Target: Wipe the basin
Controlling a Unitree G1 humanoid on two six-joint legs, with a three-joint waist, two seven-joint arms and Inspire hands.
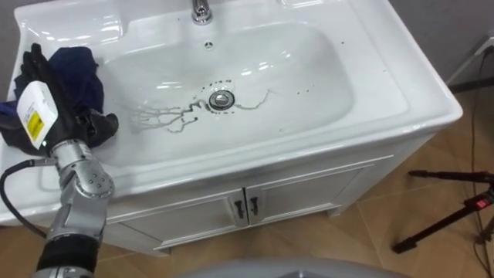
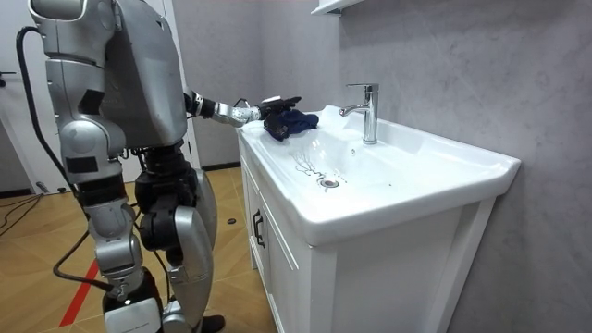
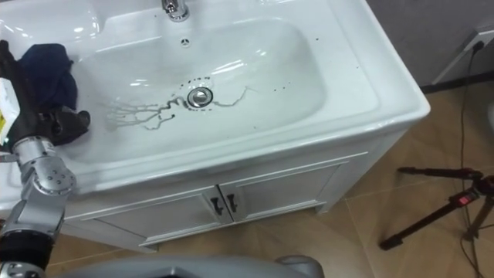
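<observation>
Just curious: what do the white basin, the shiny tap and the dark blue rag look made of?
The glossy white basin looks like glazed ceramic: sharp reflections. The shiny silver tap seems polished metal, mirror-bright. The dark blue rag is soft cloth, crumpled.

Eye views overhead basin (image 1: 309,69); room view side-on.
</observation>
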